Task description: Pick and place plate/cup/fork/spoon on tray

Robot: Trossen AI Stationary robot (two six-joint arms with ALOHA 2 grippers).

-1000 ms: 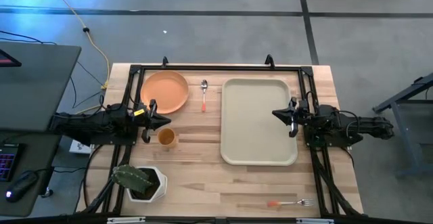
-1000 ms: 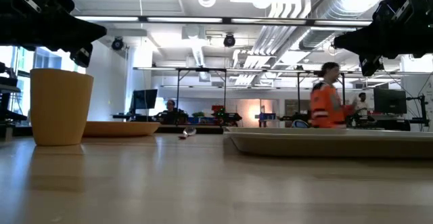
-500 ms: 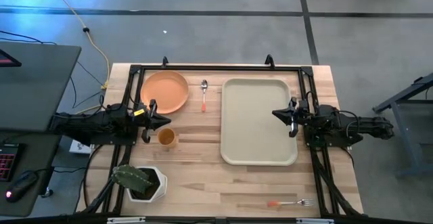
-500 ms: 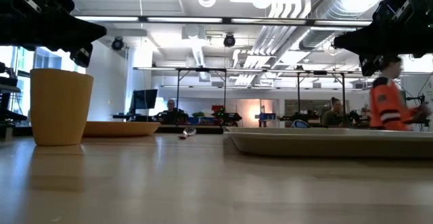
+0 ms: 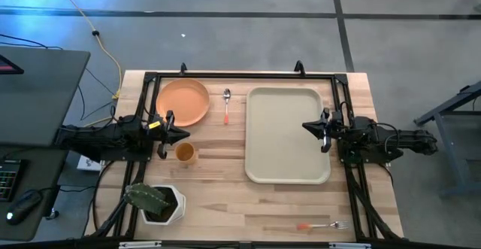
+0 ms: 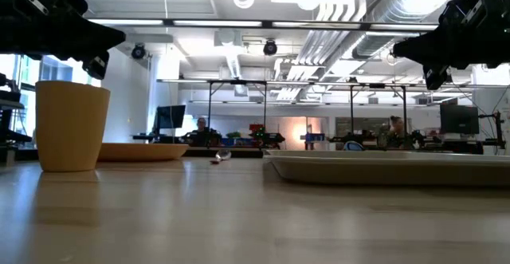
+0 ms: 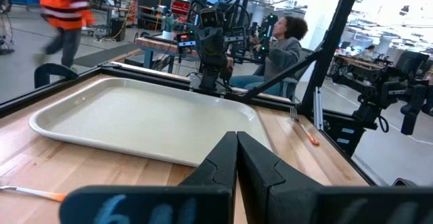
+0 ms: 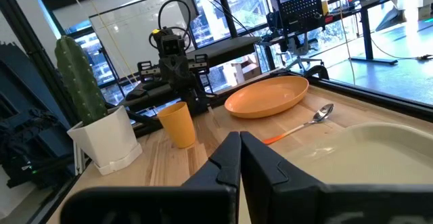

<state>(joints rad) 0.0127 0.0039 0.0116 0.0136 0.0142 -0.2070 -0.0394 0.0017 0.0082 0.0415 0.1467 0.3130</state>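
Both claws closed, cup (image 5: 185,153) just beside left claw (image 5: 167,134), tray (image 5: 287,135) under right claw (image 5: 322,131)

A grey concrete floor (image 5: 248,42) crossed by dark seams surrounds the light wooden table (image 5: 218,196). Beyond it lies an open workshop — white ceiling ducts (image 6: 335,9), strip lighting, black-framed workbenches (image 6: 239,108) — with a seated person in grey (image 7: 281,45) and another in an orange jacket (image 7: 64,11).

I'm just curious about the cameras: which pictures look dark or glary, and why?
Low view: bright ceiling lights leave both arms as black silhouettes above the cup and tray. High view: even light, bluish glow at the left edge. Right wrist view: bright windows behind the plate.
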